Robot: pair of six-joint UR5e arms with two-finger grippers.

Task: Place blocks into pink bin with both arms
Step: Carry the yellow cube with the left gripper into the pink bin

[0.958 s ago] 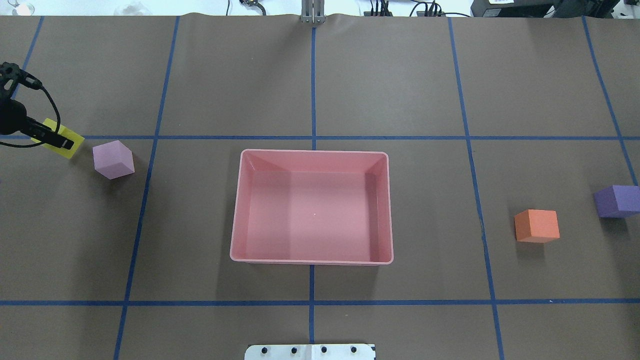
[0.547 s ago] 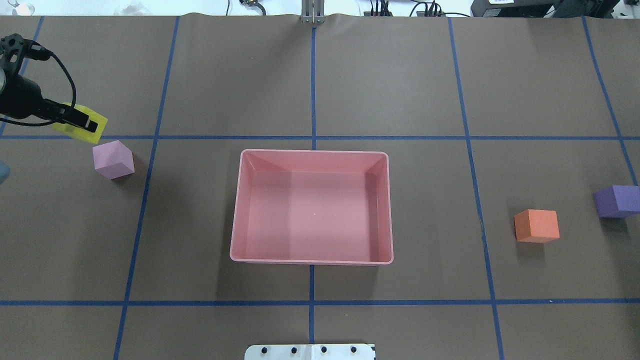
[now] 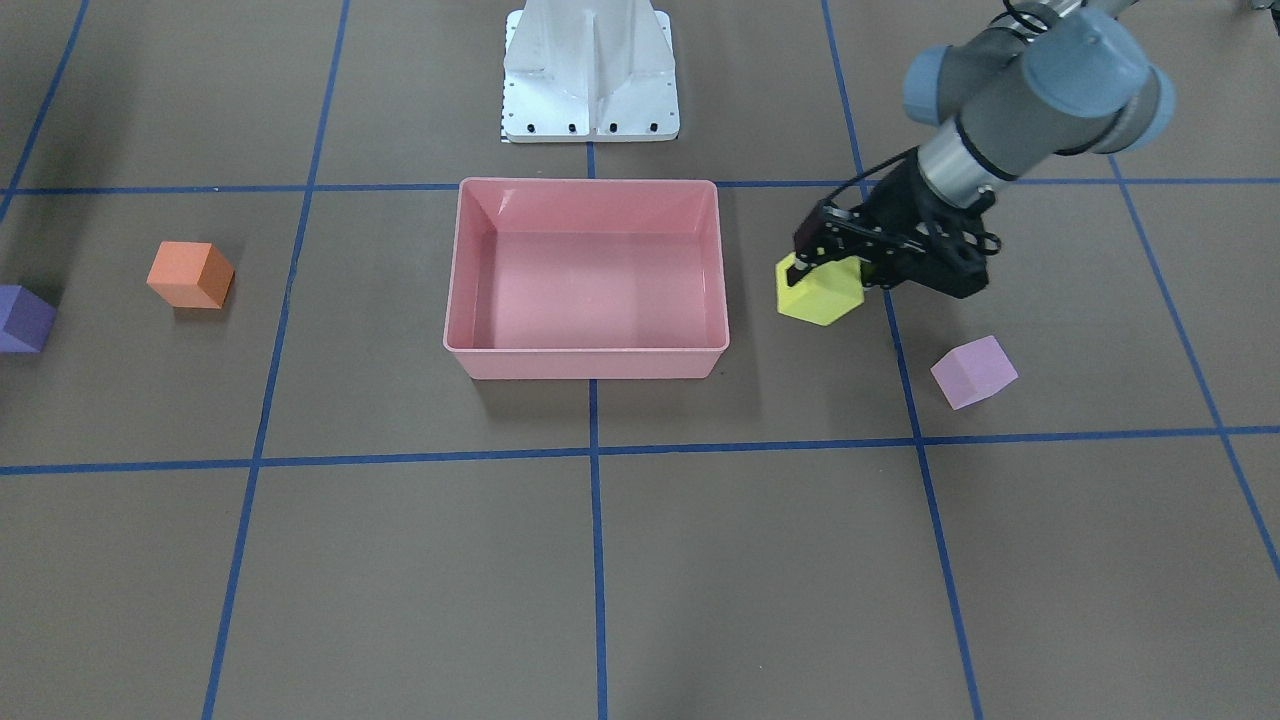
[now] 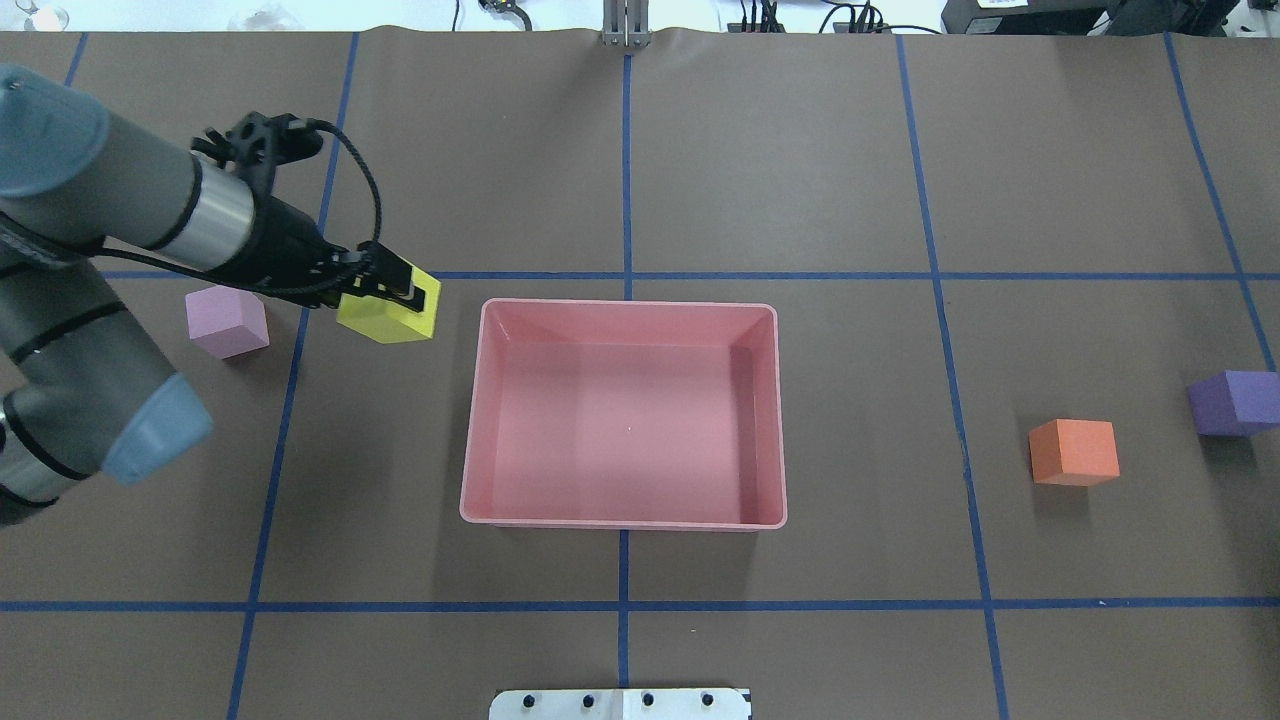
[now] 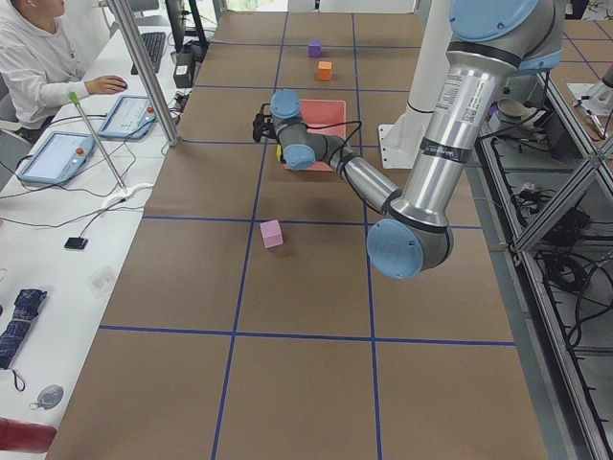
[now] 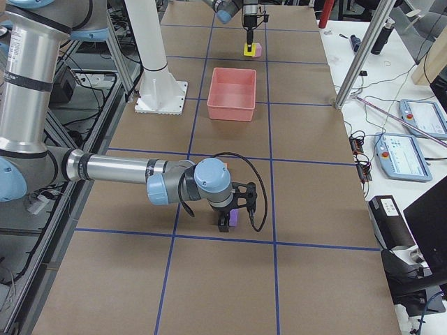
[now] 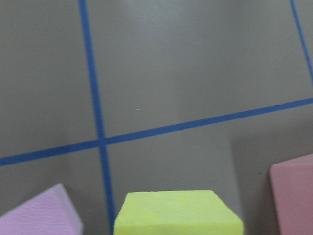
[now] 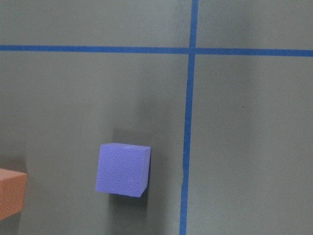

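0 of 4 blocks are in the bin (image 4: 620,523). Left fingers (image 4: 430,296) clamp the yellow block (image 4: 385,315) just beside its wall. Lilac (image 4: 227,320), orange (image 4: 1074,452) and purple (image 4: 1235,402) lie on the tabletop (image 4: 800,150). The right fingers (image 6: 222,225) are apart.

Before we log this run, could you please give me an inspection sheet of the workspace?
Surface: brown paper table, blue tape grid.
Job's things: pink bin empty; yellow block held short of it; lilac block, orange block, purple block on the table.
Clutter: nothing seen.
Grippers: left gripper shut on yellow block; right gripper by the purple block, open.
Cables: black cable loops off the left arm.
Surroundings: seated person at a desk.
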